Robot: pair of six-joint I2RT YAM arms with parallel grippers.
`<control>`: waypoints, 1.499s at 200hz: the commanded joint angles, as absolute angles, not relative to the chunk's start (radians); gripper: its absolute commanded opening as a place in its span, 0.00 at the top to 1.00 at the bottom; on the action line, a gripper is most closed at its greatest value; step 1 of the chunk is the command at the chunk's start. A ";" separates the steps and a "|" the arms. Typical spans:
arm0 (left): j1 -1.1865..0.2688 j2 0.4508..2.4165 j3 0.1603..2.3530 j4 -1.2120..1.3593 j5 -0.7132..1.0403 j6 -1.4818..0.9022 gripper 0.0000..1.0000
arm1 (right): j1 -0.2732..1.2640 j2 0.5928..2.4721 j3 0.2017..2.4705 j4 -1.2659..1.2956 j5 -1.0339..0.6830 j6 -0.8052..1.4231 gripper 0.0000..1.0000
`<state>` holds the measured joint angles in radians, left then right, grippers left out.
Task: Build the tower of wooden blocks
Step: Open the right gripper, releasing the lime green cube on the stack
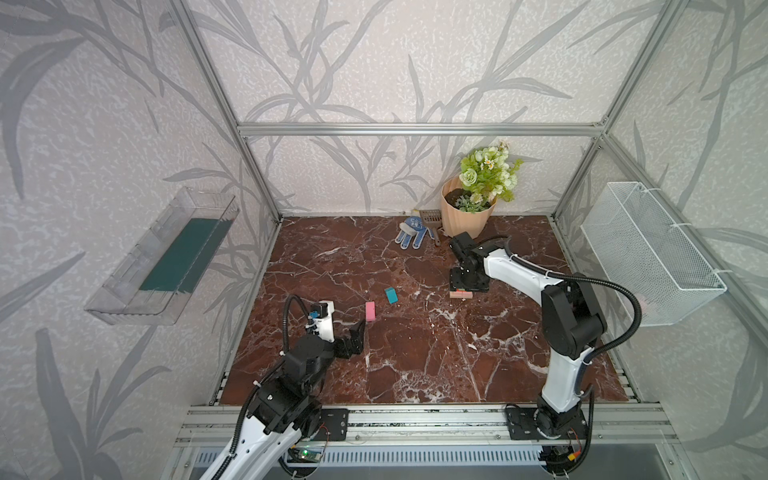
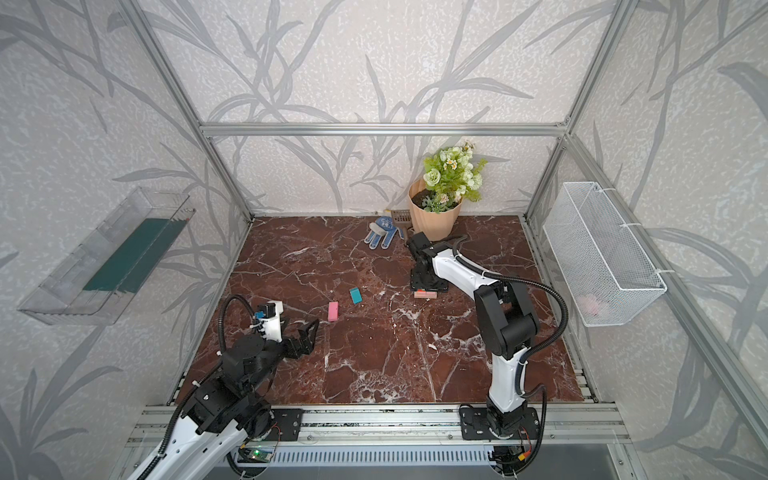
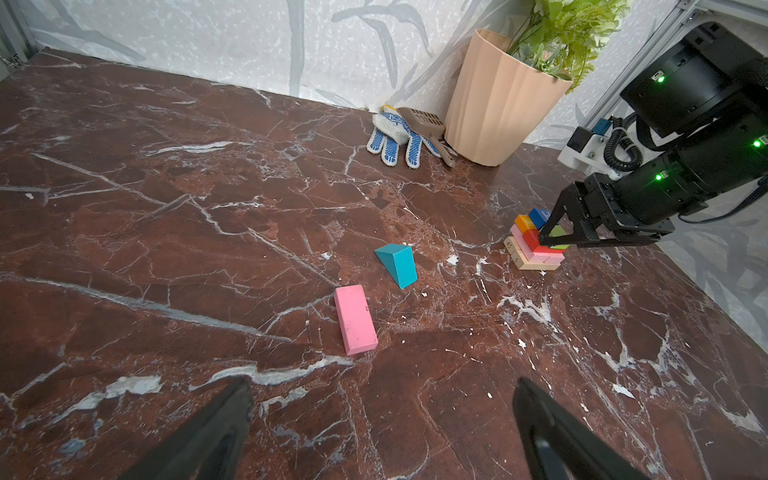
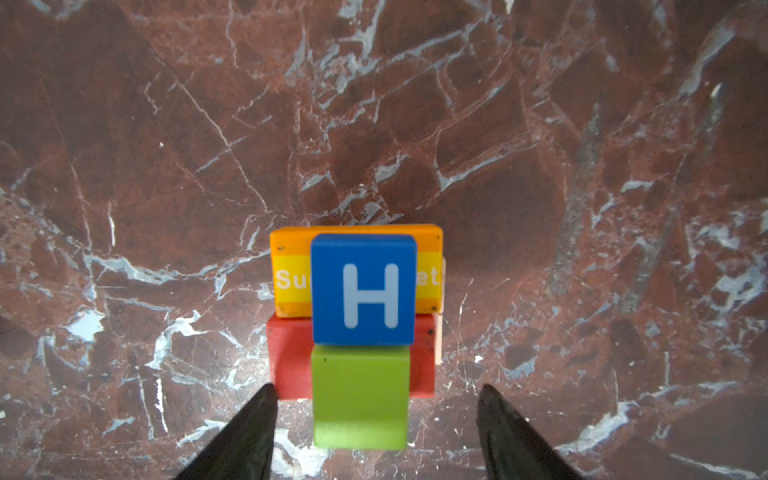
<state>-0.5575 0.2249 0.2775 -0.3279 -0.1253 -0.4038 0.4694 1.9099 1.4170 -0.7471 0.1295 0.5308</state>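
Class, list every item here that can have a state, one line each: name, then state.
tower: standing, unfinished
blue H cube: on the tower, H up
lime green block: on the tower, not gripped
pink block: loose, lying flat
teal block: loose, apart from tower
left tool: open, empty
right tool: open, straddling lime green block
flowerpot: upright
glove: lying flat

Blue cube (image 4: 363,249) bearing white H

Tower (image 1: 461,294) mostly under right tool (image 1: 468,284)
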 commanded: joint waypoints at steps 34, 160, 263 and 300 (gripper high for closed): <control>-0.563 0.225 0.290 -0.322 -0.137 -0.410 0.01 | 0.476 1.914 1.407 -0.723 0.118 0.563 0.19; -0.563 0.226 0.289 -0.323 -0.137 -0.408 0.01 | 0.475 1.976 1.456 -0.730 0.121 0.560 0.34; -0.562 0.223 0.290 -0.324 -0.135 -0.410 0.01 | 0.474 1.975 1.455 -0.746 0.136 0.563 0.39; -0.562 0.223 0.290 -0.323 -0.135 -0.410 0.01 | 0.474 1.975 1.457 -0.748 0.140 0.561 0.39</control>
<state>-0.5575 0.2253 0.2775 -0.3279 -0.1253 -0.4038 0.4740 1.9610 1.4315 -0.7162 0.1226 0.5564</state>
